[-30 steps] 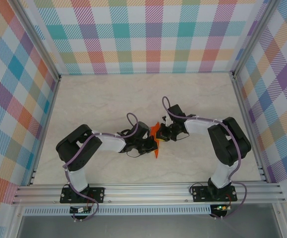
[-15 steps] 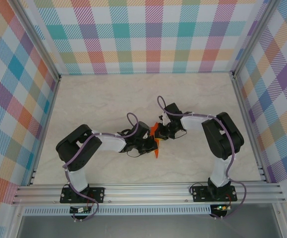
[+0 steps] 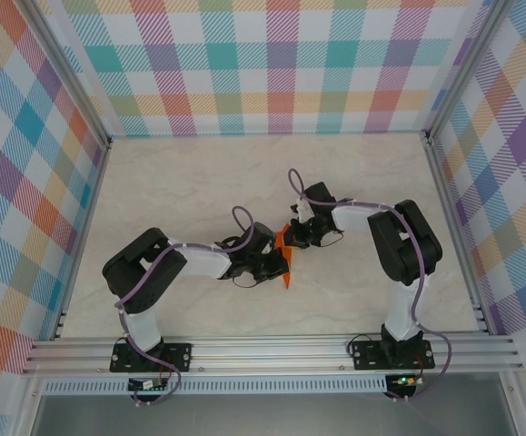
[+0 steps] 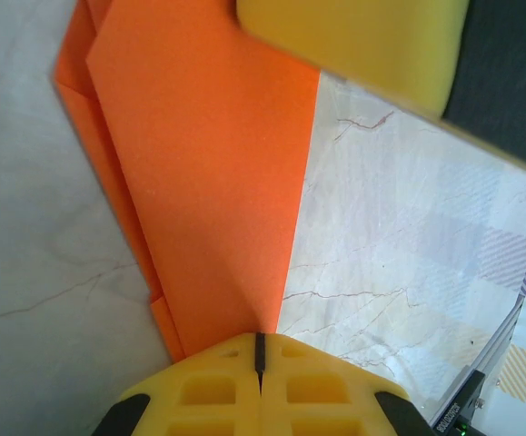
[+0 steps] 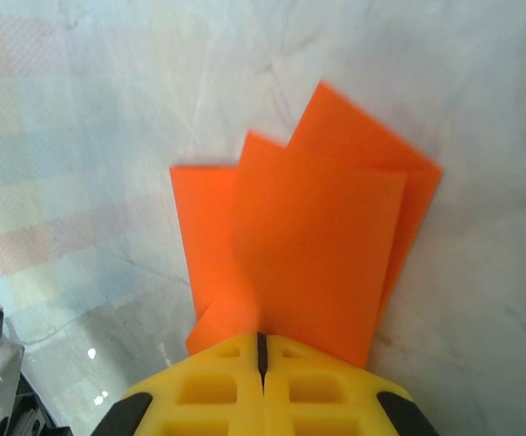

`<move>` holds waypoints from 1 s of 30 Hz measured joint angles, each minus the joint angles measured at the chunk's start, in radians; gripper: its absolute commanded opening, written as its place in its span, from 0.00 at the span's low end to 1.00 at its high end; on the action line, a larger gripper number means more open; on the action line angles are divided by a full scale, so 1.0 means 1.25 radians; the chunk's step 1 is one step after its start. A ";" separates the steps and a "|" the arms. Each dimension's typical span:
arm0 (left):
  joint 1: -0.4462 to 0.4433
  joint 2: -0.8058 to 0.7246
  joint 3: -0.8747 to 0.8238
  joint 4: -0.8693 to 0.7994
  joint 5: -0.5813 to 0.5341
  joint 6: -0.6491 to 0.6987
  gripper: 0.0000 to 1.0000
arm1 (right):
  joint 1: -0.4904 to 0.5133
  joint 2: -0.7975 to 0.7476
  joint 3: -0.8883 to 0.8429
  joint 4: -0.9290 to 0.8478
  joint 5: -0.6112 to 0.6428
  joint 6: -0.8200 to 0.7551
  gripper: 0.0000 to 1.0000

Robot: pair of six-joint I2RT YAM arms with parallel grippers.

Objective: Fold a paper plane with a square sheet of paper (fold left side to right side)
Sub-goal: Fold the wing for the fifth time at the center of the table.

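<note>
The folded orange sheet of paper (image 3: 286,275) lies on the marble table (image 3: 181,182) between my two grippers, as a narrow layered shape pointing toward the near edge. My left gripper (image 3: 278,264) is shut, its tips (image 4: 261,350) resting on the near end of the paper (image 4: 208,182) beside the long right edge. My right gripper (image 3: 295,240) is also shut, and its tips (image 5: 263,350) press on the layered flaps (image 5: 317,245) at the far end. A yellow finger of the right gripper (image 4: 353,45) sits on the paper's far part in the left wrist view.
Checked walls and aluminium posts (image 3: 444,182) enclose the table on three sides. A metal rail (image 3: 263,350) carrying the arm bases runs along the near edge. Bare marble (image 3: 362,173) surrounds the paper.
My right gripper has slid a little left and away over the paper, and its elbow has swung inward. Less orange shows at the far end. The left arm has stayed still.
</note>
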 measured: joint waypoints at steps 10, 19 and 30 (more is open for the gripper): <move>0.000 0.000 0.000 0.000 0.000 0.000 0.00 | -0.037 0.064 0.092 -0.004 0.002 -0.021 0.04; 0.000 -0.001 0.000 0.000 0.000 0.000 0.00 | -0.066 0.118 0.180 -0.029 0.014 -0.043 0.04; 0.000 -0.003 0.000 -0.002 -0.002 -0.009 0.00 | -0.093 -0.016 0.122 -0.027 0.083 -0.053 0.05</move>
